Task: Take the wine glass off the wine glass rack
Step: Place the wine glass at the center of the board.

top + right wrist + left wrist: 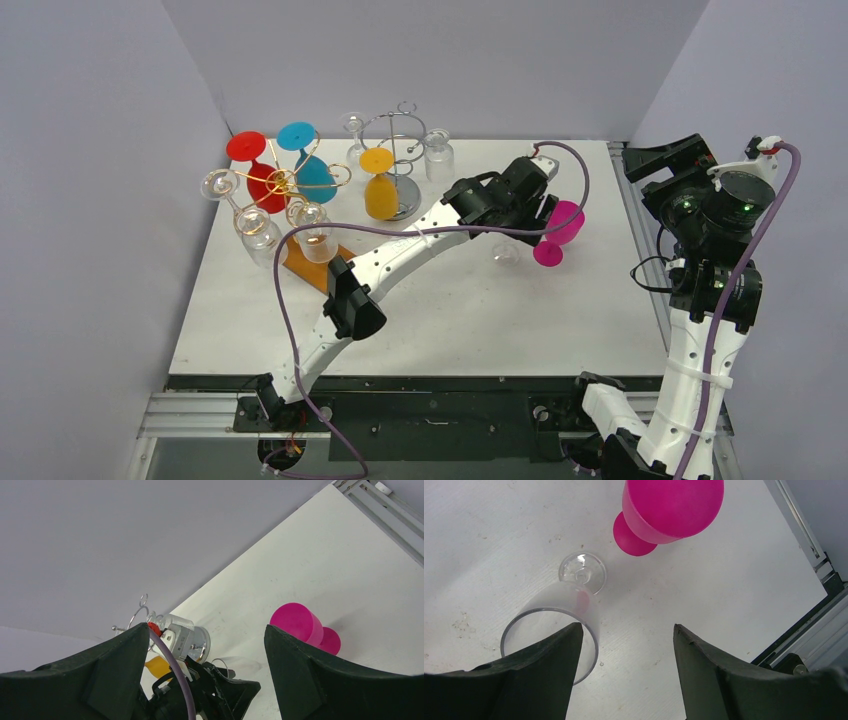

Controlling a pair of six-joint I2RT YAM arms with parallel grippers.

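Note:
A clear wine glass [555,625] stands upright on the white table [450,320], its rim partly behind my left finger [544,670] and its foot [582,573] on the table below. My left gripper [626,630] is open above it, with the glass's edge and bare table in the gap; in the top view it [527,212] hovers over the clear glass [507,252]. A pink wine glass [560,230] stands just right of it. The silver wine glass rack [400,150] holds an orange glass [380,185]. My right gripper [206,630] is open and empty, off at the table's right edge [668,160].
A gold rack [285,182] at the back left carries red [255,165], blue [308,160] and clear glasses. Clear glasses hang at the silver rack [438,155]. The metal rail [640,250] runs along the table's right side. Grey walls close in the left, back and right.

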